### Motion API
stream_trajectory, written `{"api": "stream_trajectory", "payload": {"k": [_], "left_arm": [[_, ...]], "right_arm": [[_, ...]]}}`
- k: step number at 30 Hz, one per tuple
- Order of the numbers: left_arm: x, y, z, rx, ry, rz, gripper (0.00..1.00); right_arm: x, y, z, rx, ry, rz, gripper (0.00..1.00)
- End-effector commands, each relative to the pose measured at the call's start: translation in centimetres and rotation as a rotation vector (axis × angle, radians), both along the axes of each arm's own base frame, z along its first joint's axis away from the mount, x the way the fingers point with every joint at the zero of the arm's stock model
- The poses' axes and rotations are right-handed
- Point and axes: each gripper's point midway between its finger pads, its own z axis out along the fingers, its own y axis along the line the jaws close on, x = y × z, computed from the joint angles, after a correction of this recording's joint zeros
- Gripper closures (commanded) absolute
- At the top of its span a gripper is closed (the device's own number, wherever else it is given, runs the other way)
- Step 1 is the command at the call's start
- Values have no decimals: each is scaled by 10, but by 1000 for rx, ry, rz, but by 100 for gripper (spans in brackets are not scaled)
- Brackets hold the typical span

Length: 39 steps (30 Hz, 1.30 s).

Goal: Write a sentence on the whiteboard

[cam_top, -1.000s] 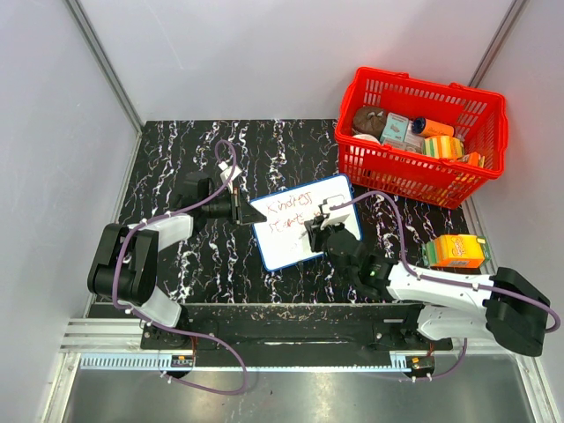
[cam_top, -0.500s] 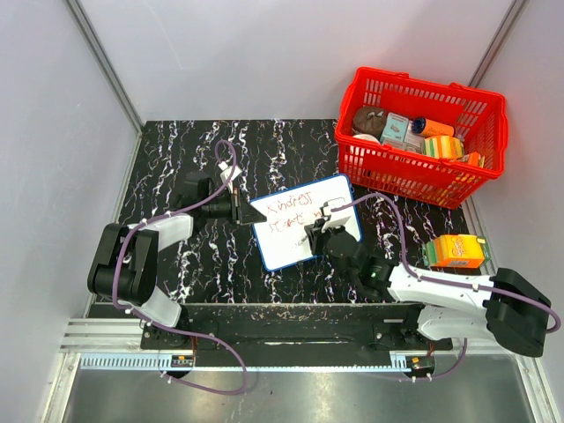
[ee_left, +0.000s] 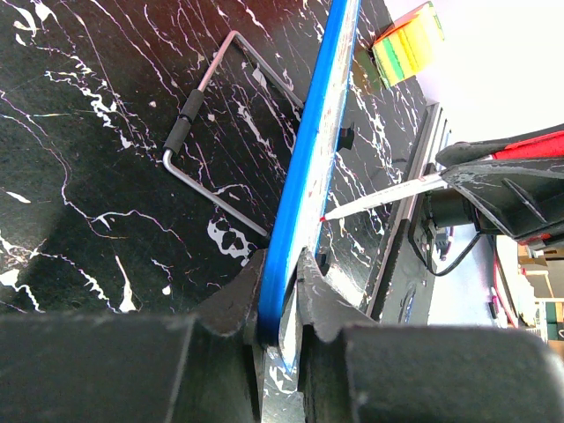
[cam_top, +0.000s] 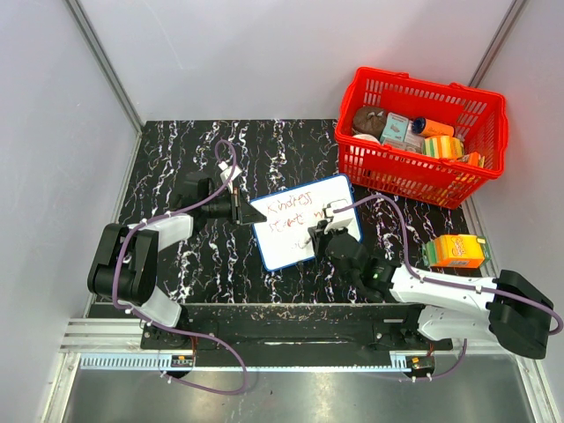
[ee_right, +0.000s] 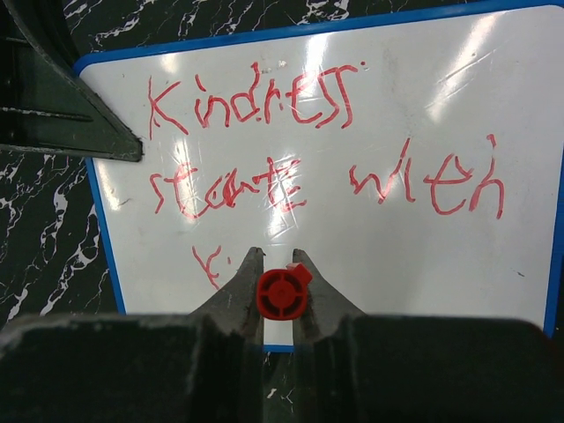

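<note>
Writing step, third line begun. The whiteboard lies near the middle of the black marbled table, tilted, right beside the red basket. The left tool is closed narrowly on the board's blue frame at its left edge and pins it in place. The right tool is clamped on a red marker, whose tip meets the board face in the left wrist view. The sentence reads roughly "Kindness starts with", and a first small stroke opens the line below.

To do this step well, you hold the left clamp steady so that the board cannot slide under the marker. You press lightly and evenly; too much force probably skids the board or smears the strokes. You carry each letter rightward from the stroke already made, leaving clear room beneath "starts" so the lines do not run together. You lift the tip fully between letters and watch the bottom frame, which lies close below this line.
</note>
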Motion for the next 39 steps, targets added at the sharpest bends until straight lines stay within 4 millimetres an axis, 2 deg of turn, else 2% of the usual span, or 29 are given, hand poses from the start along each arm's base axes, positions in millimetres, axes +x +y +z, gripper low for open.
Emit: {"api": "stream_trajectory", "payload": {"k": [1,11,16,26,39], "left_arm": [[40,30,-42,239,-126,168,100],[40,30,-41,239,-129,169,100],[40,30,-42,238,-129,168,100],[40,30,-42,240,-126,167,100],[40,30,-42,241,-126,170,100]], "right_arm": [[16,-10,22,4,-51,-80,100],[30,-7,45,46,-94,-94,100],[28,-5,37,31,-80,-77,100],[15,-14,12,11,-12,-57,100],[8,-19,-3,-6,32,-49,100]]}}
